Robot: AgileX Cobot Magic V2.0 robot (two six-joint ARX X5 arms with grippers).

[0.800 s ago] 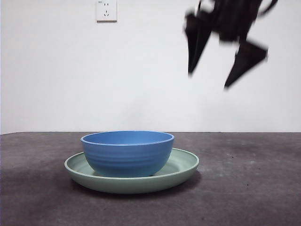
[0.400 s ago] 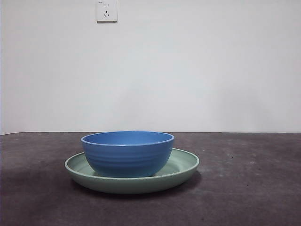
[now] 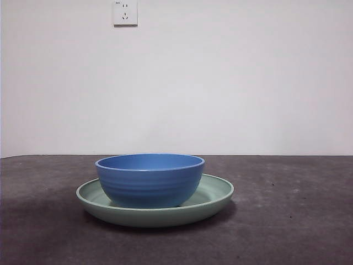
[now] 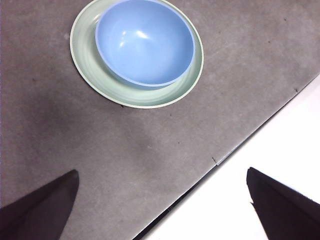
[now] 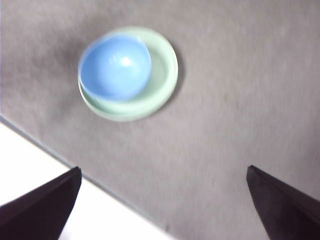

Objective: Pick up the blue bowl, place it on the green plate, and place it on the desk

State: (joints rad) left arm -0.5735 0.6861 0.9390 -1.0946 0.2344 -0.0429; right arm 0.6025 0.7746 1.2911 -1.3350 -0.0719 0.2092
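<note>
Desk (image 3: 298,221): dark grey-brown, matte, mottled, with a few small dark specks. In the left wrist view we see its edge running diagonally, white floor or surface past it. Same edge shows in the right wrist view, which is blurred.

Room: plain white wall (image 3: 231,83) behind the desk. One white socket (image 3: 124,12) high on the wall, above and left of the dishes. There is tiny print at its top corner, too small to read. No other writing or brand that we can read on anything.

Bowl (image 3: 149,180) sits upright inside the plate (image 3: 216,192), resting on it, empty. Plate lies flat on the desk. From the wrist views the bowl is off-centre in the plate, close to one side of the rim.

Left gripper (image 4: 162,205): spread wide, nothing between the jaws, high above the desk and well apart from the dishes.

Right gripper (image 5: 162,205): likewise spread, holding nothing, well clear of bowl and plate.

Neither arm shows in the front view.
</note>
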